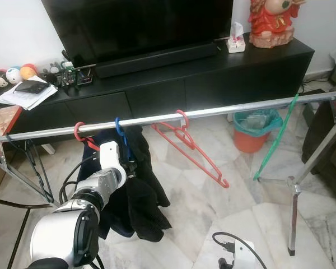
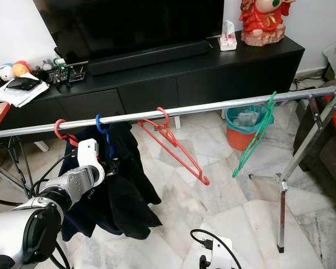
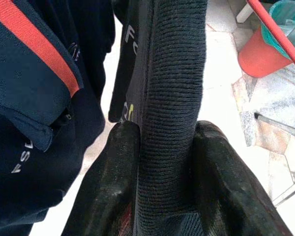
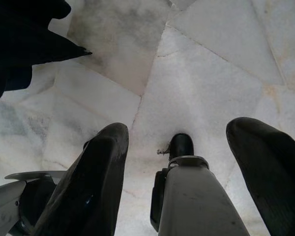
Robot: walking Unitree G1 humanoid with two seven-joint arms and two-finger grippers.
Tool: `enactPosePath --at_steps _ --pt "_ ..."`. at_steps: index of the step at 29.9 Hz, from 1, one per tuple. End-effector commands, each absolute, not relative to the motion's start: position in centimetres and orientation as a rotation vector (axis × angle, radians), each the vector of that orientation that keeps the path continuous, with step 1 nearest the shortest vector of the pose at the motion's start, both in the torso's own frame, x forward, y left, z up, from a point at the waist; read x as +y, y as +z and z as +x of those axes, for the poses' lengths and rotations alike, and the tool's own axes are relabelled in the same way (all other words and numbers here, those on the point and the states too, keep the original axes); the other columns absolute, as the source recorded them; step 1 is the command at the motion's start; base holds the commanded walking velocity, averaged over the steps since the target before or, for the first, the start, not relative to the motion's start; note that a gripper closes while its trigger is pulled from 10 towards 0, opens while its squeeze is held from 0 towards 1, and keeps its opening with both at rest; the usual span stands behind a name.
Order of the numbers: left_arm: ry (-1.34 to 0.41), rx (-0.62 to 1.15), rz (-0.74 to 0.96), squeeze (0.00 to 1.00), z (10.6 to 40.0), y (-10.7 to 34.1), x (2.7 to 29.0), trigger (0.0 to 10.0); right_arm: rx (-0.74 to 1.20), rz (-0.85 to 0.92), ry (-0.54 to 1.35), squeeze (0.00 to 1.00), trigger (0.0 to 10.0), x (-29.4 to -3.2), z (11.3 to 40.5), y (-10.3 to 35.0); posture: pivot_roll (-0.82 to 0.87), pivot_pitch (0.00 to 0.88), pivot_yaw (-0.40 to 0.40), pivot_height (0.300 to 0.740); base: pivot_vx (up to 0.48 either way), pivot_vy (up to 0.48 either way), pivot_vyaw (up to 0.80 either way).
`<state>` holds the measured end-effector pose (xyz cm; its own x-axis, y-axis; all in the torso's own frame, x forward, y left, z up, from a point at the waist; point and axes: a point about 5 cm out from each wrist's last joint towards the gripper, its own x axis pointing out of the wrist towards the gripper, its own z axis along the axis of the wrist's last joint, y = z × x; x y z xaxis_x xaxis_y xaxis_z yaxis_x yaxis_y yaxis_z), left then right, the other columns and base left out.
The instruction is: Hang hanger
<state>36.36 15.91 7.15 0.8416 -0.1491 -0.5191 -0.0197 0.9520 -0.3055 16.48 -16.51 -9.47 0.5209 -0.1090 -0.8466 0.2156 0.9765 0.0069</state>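
At least five hangers sit on the silver rail that runs across the room in front of the black TV cabinet. At the rail's left part a red-hooked hanger and a blue hanger carry dark clothing, w/ a navy top w/ a red stripe hanging just beside a black knit garment. Left claw is raised just under the rail, at the blue hanger; its two black fingers are pressed shut on a fold of the black knit garment, cloth filling the gap between them. Near the rail's middle an empty red hanger hangs tilted, its lower end swung toward the right. Further right along the rail, a green hanger hangs slanted, close to the rail's right stand. Behind the rail, btwn it and the cabinet, an orange bin w/ a teal liner stands on the marble floor. Right claw hangs low, well below the rail, pointing at the floor, fingers spread wide apart, holding nothing. On the cabinet: a red figurine and a tissue box.
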Motion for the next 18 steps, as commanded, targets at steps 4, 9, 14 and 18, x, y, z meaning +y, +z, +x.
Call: enactPosePath --at_steps 4,9,14,18 --pt "-0.046 0.583 -0.313 0.00 35.82 6.41 16.84 10.0 1.016 0.131 -0.198 0.00 10.0 -16.14 16.07 -9.66 0.00 0.000 0.149 0.740 0.000 0.000 0.00" --pt "-0.050 0.592 -0.307 0.00 35.68 6.21 16.80 0.0 1.017 0.130 -0.198 0.00 10.0 -16.17 16.03 -9.67 -0.01 0.000 0.149 0.740 0.000 0.000 0.00" --pt "-0.054 0.604 -0.295 0.00 35.49 5.94 16.88 0.0 1.019 0.129 -0.198 0.00 10.0 -16.18 16.01 -9.68 -0.01 0.000 0.149 0.740 0.000 0.000 0.00" --pt "-0.050 0.614 -0.282 0.00 35.40 5.83 17.09 0.0 1.019 0.129 -0.197 0.00 10.0 -16.21 15.99 -9.69 0.00 0.000 0.147 0.740 0.000 0.000 0.00"
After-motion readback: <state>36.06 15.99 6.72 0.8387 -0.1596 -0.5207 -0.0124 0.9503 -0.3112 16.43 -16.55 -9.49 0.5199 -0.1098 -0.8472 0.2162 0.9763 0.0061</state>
